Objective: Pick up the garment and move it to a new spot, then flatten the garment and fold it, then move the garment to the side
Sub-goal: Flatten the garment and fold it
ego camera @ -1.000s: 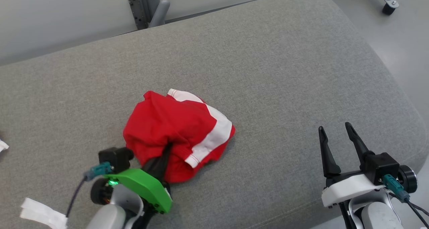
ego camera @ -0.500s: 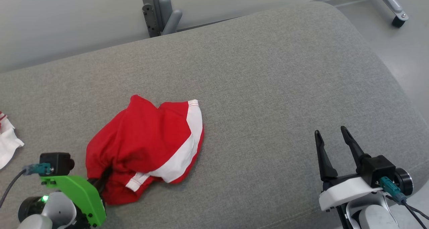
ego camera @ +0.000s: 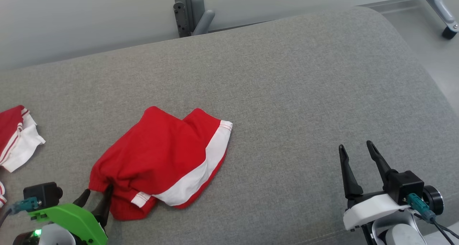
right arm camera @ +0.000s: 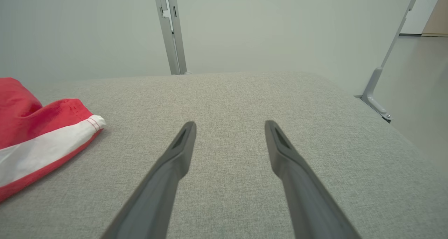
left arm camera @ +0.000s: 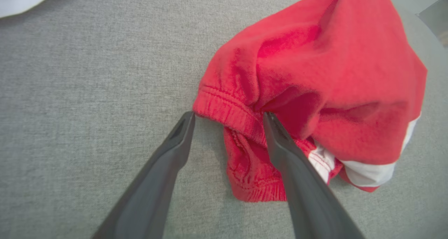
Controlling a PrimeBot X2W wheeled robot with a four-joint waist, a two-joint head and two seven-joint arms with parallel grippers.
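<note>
The garment [ego camera: 161,162] is a pair of red shorts with a white band, lying crumpled on the grey cushion [ego camera: 287,94] at the lower left of the head view. My left gripper [ego camera: 97,196] stands open at the garment's elastic waistband. In the left wrist view the waistband [left arm camera: 227,109] lies between the spread fingers, the right fingertip against the red cloth [left arm camera: 315,74]. My right gripper [ego camera: 354,148] is open and empty at the lower right, well away from the garment [right arm camera: 38,134].
Another red and white piece of cloth [ego camera: 16,137] lies at the cushion's left edge. A grey metal post [ego camera: 186,8] stands behind the cushion against the pale wall. The floor [ego camera: 434,51] drops off to the right, with a caster leg [ego camera: 446,29].
My left gripper has opened and let go of the garment, which now rests on the cushion. The camera has turned left, bringing the other cloth into view. The right gripper has kept still.
</note>
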